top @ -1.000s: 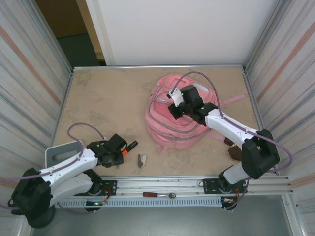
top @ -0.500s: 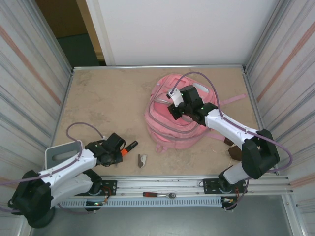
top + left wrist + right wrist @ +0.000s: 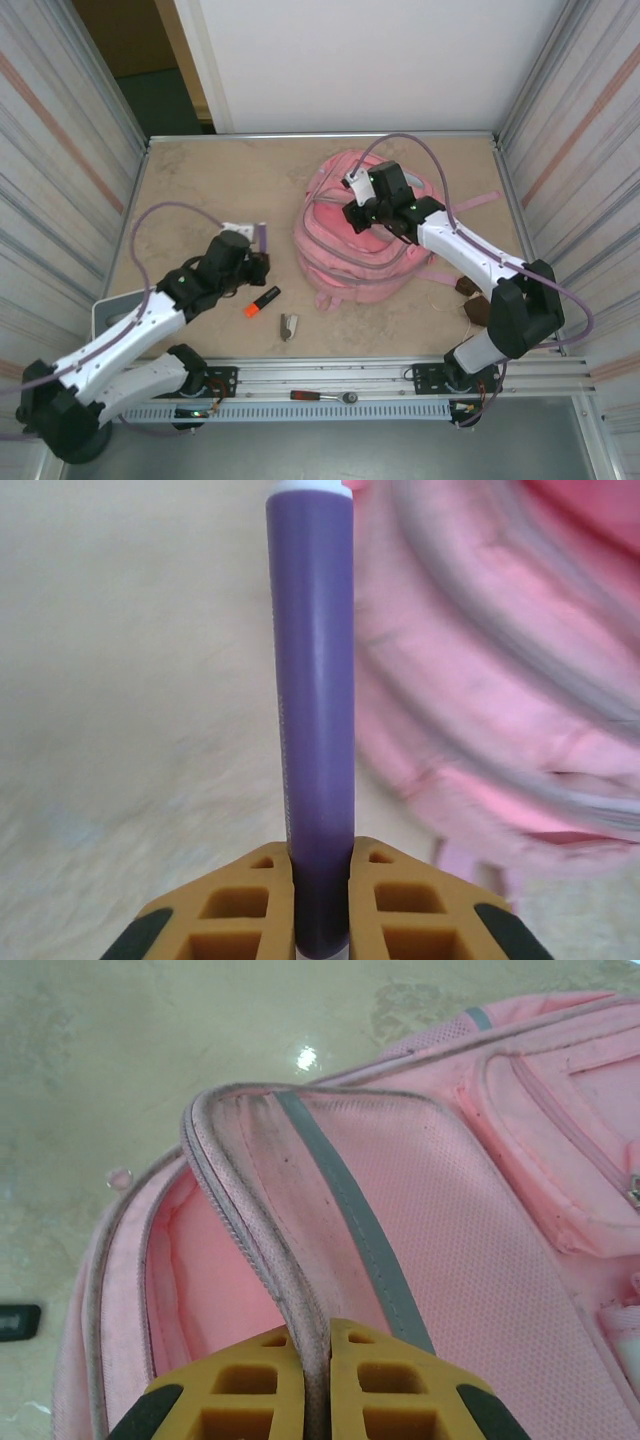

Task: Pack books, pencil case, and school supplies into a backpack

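On my feed the tabletop (image 3: 220, 200) is mottled beige with a thin metal edge. A plain white panel (image 3: 380, 60) closes it off at 12 o'clock. Ribbed metal walls stand at 9 o'clock (image 3: 50, 150) and 3 o'clock (image 3: 590, 130). At 11 o'clock I see a dark opening (image 3: 160, 100) beside brown wood (image 3: 120, 30). An aluminium rail (image 3: 330, 373) runs along 6 o'clock. A small bright glint (image 3: 305, 1057) sits on the tabletop.

My left arm (image 3: 125, 340) and right arm (image 3: 470, 255) wear white shells between black joints. A mauve cable (image 3: 400, 140) loops off behind each claw, by a small green light (image 3: 372, 205). My left claw (image 3: 320, 900) and right claw (image 3: 316, 1375) have mustard-yellow fingers, moulded in hollow cells, with black patches at their outer edges.
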Robot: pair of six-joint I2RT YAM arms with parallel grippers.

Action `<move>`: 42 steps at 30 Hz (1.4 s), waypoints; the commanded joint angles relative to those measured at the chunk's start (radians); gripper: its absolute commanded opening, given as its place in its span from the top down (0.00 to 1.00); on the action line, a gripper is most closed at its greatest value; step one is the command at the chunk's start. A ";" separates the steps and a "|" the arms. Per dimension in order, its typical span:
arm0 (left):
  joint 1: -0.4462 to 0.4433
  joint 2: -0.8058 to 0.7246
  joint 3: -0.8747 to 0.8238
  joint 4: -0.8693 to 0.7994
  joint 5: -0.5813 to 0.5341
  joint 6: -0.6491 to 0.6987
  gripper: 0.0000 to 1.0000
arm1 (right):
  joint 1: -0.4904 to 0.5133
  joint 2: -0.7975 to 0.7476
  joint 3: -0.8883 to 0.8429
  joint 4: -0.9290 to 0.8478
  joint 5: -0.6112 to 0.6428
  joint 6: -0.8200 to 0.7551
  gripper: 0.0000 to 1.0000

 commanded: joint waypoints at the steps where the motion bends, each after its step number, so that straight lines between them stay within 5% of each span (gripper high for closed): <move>1: -0.070 0.123 0.085 0.139 0.114 0.252 1.00 | -0.047 0.006 0.081 0.025 -0.088 0.079 1.00; 6: -0.122 0.274 0.214 0.117 0.109 0.539 1.00 | -0.139 0.044 0.139 -0.001 -0.273 0.170 1.00; 12: -0.136 0.370 0.339 0.080 0.133 0.731 1.00 | -0.180 0.058 0.188 -0.040 -0.368 0.191 1.00; 26: -0.165 0.665 0.704 -0.213 -0.252 1.088 0.97 | -0.203 0.095 0.296 -0.137 -0.491 0.188 1.00; 35: -0.225 0.743 0.770 -0.083 -0.350 1.433 0.90 | -0.207 0.124 0.305 -0.138 -0.515 0.210 1.00; 42: -0.228 0.785 0.751 0.094 -0.305 1.629 0.87 | -0.214 0.139 0.320 -0.140 -0.532 0.222 1.00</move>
